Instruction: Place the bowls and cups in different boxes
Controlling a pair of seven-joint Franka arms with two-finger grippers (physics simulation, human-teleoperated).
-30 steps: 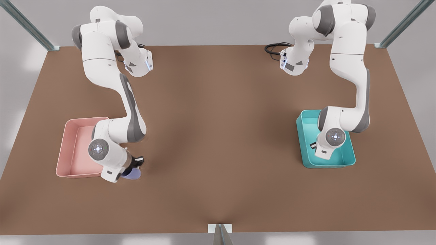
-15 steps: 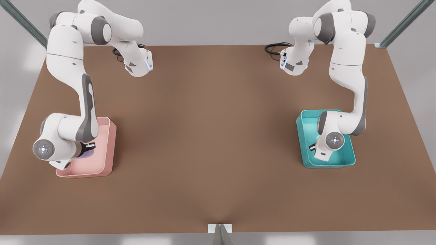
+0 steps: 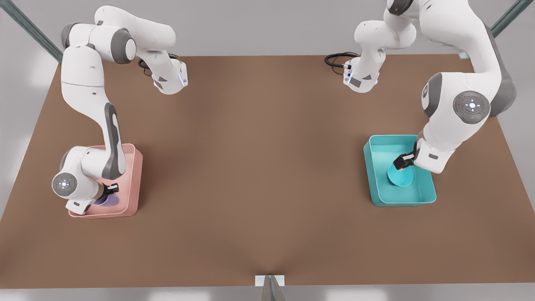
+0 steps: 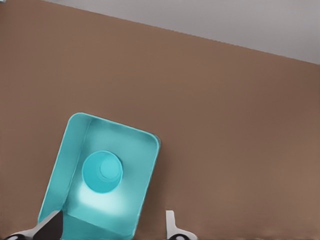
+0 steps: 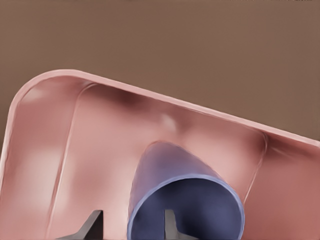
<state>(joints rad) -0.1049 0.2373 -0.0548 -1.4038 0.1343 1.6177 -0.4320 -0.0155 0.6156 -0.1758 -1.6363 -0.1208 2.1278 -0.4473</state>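
1. At the front view's left, the pink box (image 3: pixel 136 175) sits on the brown table (image 3: pixel 259 167) with the cup (image 3: pixel 104 200) inside it, at the end nearer the camera.
2. The right gripper (image 3: pixel 109 189) reaches down into that box. In the right wrist view its fingers (image 5: pixel 95 222) straddle the cup's wall, one outside and one inside the mouth. Pink floor shows between the outer finger and the wall, so the grip reads as released rather than clamped.
3. At the front view's right, the teal box (image 3: pixel 376 179) holds the bowl (image 3: pixel 400 177), which rests mouth-up on the floor.
4. The left gripper (image 3: pixel 403 162) hangs well above the bowl, off to one side. In the left wrist view its fingers (image 4: pixel 50 227) are spread wide with nothing between them, and the bowl (image 4: pixel 102 171) lies free below.
5. Judged from this, the sorting is all but complete: cup and bowl are in separate boxes. What looks left is for the right arm to lift clear of the cup without tipping it.
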